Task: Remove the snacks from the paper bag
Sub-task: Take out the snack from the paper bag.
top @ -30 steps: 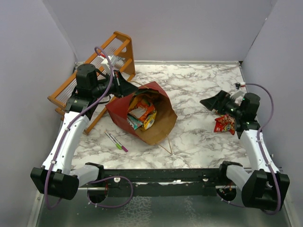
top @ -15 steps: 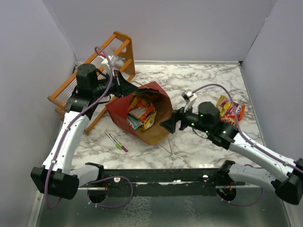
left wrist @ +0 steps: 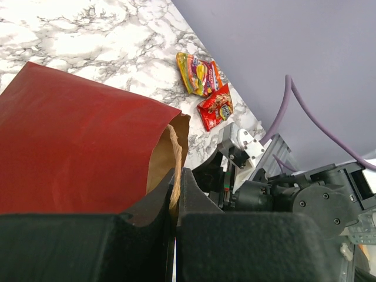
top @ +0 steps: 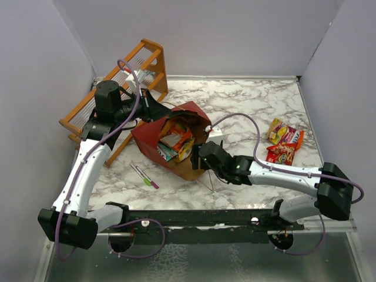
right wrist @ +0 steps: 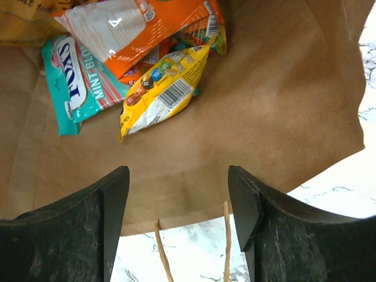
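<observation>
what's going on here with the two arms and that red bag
The left tool is shut on the handle of the paper bag, holding its mouth open. The right tool is open at the mouth, empty, facing the snacks inside: a yellow packet, a teal packet and an orange packet. A red packet and a multicoloured packet lie out on the table.

Snacks point(right wrist: 161, 94) inside paper bag point(right wrist: 282, 117)

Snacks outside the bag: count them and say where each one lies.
2. A yellow-pink packet lies on the table's right side. A red packet lies beside it, toward the near edge. More snacks sit in the bag, where some may be hidden.
</observation>
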### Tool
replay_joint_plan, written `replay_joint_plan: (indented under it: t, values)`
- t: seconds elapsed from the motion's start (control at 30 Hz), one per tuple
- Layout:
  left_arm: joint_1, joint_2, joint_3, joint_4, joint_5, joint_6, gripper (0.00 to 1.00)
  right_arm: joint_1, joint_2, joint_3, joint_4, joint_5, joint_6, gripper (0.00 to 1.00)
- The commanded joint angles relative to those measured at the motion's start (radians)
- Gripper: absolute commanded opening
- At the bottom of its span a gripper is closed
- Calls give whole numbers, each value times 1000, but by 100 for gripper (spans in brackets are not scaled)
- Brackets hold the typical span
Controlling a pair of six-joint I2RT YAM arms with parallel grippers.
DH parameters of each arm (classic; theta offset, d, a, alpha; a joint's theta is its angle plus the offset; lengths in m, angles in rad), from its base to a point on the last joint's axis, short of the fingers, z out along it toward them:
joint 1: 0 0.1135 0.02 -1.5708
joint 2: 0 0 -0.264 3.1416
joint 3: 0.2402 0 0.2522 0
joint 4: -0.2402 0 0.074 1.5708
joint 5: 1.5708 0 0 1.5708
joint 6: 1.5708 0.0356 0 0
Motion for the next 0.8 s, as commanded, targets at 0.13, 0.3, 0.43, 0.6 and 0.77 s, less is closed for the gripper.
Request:
replay_joint_plan:
  t: [0.13,0.3,0.43,0.6,0.77]
  values:
    - [6,-36,-18,28,-4,-20,0,38,107,19,139,156,114,67]
    - [6,-35,-14,29,-2,-21,0,43,196,19,269,132,104,68]
    - [6,-34,-15,34,0,-28,0,44,272,39,348,127,109,68]
    - [6,-39,-11,31,2,-32,0,44,363,99,334,138,145,67]
    - [5,-43,-7,22,2,-30,0,44,428,124,327,170,181,65]
